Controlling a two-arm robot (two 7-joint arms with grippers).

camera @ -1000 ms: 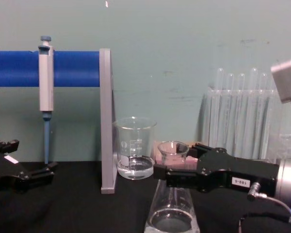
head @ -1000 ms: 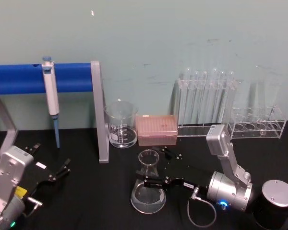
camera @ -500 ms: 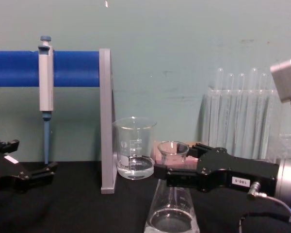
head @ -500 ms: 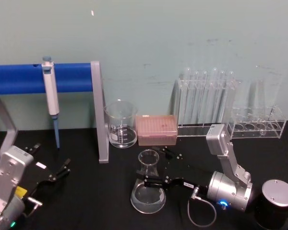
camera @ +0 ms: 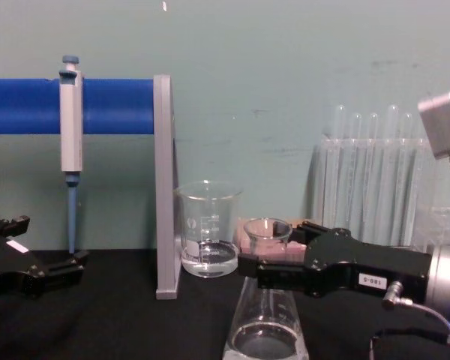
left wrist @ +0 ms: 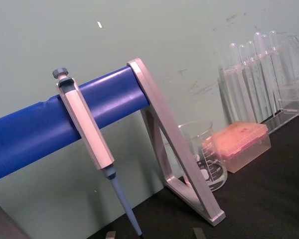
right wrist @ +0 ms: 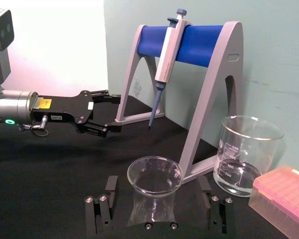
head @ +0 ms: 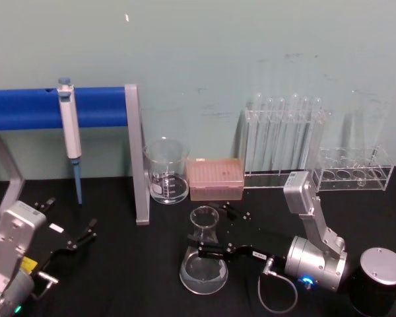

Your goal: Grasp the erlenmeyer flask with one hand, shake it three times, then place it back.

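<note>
The right gripper [right wrist: 157,183] reaches low across the black bench [head: 119,277] from its right side, wrist level, its silver arm bent up behind it. Its two fingers [right wrist: 111,186] are spread and straddle the neck of the flask [head: 203,264], one on each side; the right wrist view shows a gap between each finger and the glass. The flask stands upright near the middle of the bench's front edge, clear, with a wide round base, narrow neck and flared rim. The beaker [head: 166,172] and the pink tip box [head: 215,178] sit behind it, toward the back edge.

The left gripper [right wrist: 114,113] is parked near the front left corner, fingers apart and holding nothing, pointing toward the middle of the bench.

The flask's base is cut off at the lower edge of the chest and right wrist views. A pale ring shows in its base, but whether it holds liquid cannot be told. The near finger hides part of the neck in the chest view.
</note>
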